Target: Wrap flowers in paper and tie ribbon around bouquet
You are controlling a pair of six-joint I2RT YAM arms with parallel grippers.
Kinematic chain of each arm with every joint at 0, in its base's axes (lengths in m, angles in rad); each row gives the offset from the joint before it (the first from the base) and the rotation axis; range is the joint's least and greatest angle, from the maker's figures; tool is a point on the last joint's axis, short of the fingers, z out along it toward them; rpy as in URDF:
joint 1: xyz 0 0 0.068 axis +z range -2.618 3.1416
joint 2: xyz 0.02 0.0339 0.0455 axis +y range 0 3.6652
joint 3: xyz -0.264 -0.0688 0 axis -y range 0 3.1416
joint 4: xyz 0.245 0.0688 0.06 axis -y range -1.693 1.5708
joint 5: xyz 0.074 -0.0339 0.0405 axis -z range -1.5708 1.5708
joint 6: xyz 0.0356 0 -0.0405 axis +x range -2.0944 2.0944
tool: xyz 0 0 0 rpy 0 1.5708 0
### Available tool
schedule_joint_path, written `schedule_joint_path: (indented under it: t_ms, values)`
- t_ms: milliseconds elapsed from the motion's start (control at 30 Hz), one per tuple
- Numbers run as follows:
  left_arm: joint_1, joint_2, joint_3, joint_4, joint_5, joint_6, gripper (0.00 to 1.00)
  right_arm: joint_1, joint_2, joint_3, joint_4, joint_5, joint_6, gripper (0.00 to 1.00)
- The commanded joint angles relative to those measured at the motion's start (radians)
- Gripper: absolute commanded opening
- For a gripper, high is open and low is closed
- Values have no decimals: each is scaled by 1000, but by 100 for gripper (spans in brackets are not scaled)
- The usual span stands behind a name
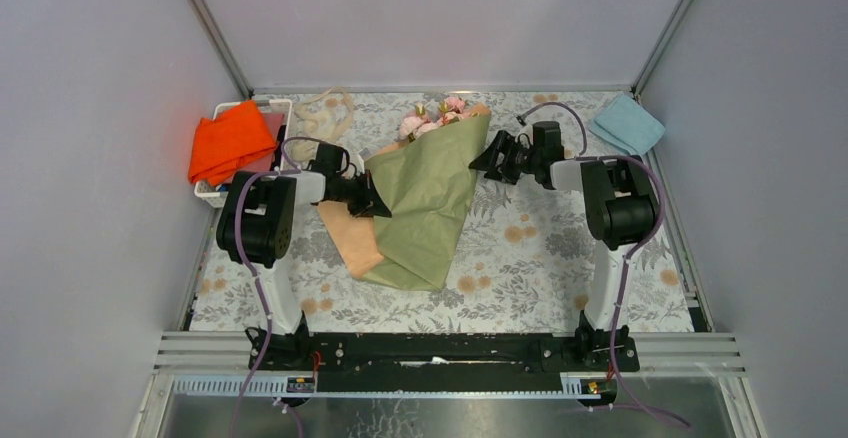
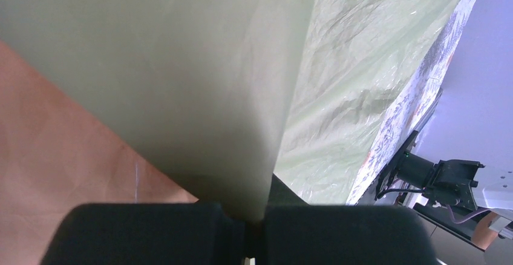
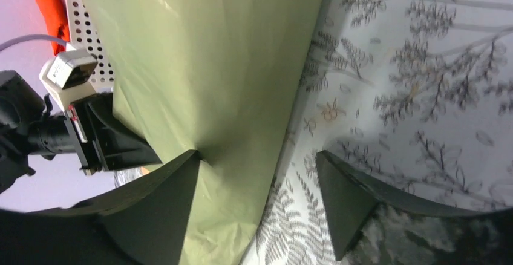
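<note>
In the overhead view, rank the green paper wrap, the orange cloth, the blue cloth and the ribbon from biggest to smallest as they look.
1. green paper wrap
2. orange cloth
3. blue cloth and ribbon: about alike; the ribbon lies bunched and partly hidden, so I won't rank them.

Plain grey walls (image 1: 430,18) enclose a table (image 1: 530,258) covered in a grey leaf-and-flower print; metal posts (image 1: 210,23) rise at eleven and one o'clock, a ribbed rail (image 1: 700,348) at six
</note>
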Motion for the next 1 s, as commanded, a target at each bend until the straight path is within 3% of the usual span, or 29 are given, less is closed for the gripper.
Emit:
schedule_joint_path:
  t_ms: [0, 167, 200, 233, 533, 700, 900, 967]
  values:
    - [-4, 42, -31, 0, -54, 37, 0, -1, 68, 59, 102, -28, 50, 71]
    - [-2, 57, -30, -5, -64, 47, 0, -25, 136, 90, 186, -10, 123, 13]
    - [-1, 62, -27, -7, -66, 49, 0, -32, 143, 103, 184, 0, 126, 4]
    - [-1, 65, -27, -7, -68, 52, 0, -36, 150, 115, 182, 8, 130, 0]
    - [0, 73, -34, -2, -79, 56, 0, -64, 162, 212, 94, 76, 92, 0]
    - [-2, 74, -47, 8, -74, 47, 0, -62, 132, 284, -123, 154, -60, 23]
    - [-1, 71, -51, 19, -66, 35, 0, 46, -164, 110, -259, 382, -252, 24]
    - [-1, 65, -56, 26, -69, 32, 0, 125, -215, 21, -225, 349, -287, 19]
